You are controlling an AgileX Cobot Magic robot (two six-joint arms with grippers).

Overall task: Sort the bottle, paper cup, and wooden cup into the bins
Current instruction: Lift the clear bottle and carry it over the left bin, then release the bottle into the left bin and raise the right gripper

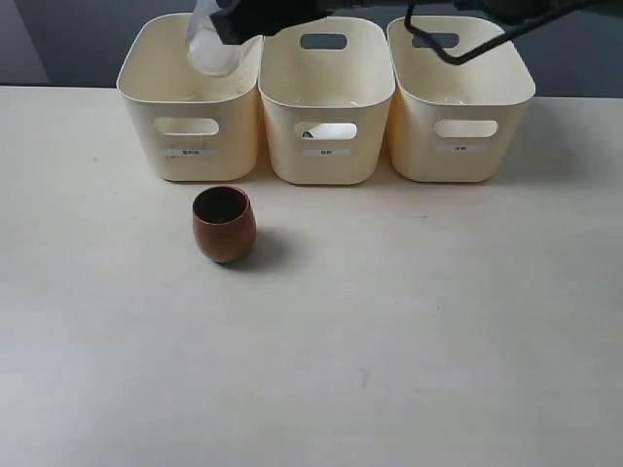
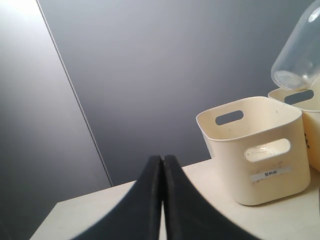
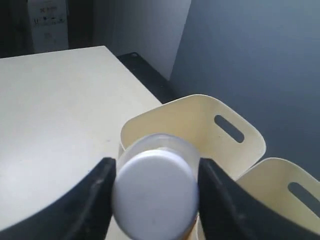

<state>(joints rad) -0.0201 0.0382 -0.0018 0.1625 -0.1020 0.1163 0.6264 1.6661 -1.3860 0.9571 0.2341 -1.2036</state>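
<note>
The bottle [image 1: 212,49] is in the air above the leftmost bin [image 1: 191,105], held at about the 11 o'clock part of the exterior view. It hangs tilted, its rounded clear base pointing down toward the bin's opening. I think it is held there because this bin is the place chosen for it and the release is the next step. In the right wrist view the white cap [image 3: 155,196] fills the space between the two dark fingers, so the right gripper [image 3: 154,192] is clamped on the bottle near its cap end. This arm reaches across from the right side, passing over the other bins.

The middle bin [image 1: 327,97] stands just beside the left one, touching or almost touching. Through its front handle cutout something white with a small dark mark shows; this is probably the paper cup [image 1: 329,130], already inside. The right bin [image 1: 458,102] stands at 1 o'clock; what is inside it I cannot tell.

The wooden cup [image 1: 224,225] stands upright on the table [image 1: 438,321], in front of the right half of the left bin, near it but apart. It is not yet sorted.

The left gripper [image 2: 162,165] has its fingers pressed together with nothing between them. It looks from the side at the leftmost bin, apparently parked away so as not to disturb the drop.
</note>
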